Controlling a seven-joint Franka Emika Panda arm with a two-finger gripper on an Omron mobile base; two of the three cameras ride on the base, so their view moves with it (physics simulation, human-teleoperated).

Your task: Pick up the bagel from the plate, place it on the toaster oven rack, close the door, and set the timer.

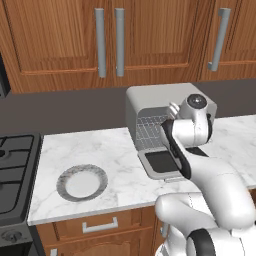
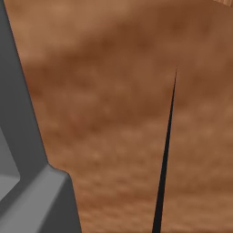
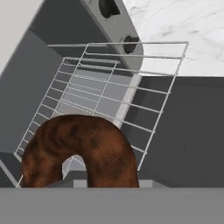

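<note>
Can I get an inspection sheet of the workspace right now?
Surface: white marble counter, with a dark stove at its left end.
Job's things: plate bare on the counter; bagel held close before the hand camera, over the toaster oven rack; toaster oven with its door folded down open; two dark knobs beside the rack.
Clutter: nothing seen.
Gripper: reaching at the oven mouth; the bagel hides its fingertips, but it appears shut on the bagel.
Cables: nothing seen.
Surroundings: wooden wall cabinets with grey bar handles above, and a drawer below the counter.
</note>
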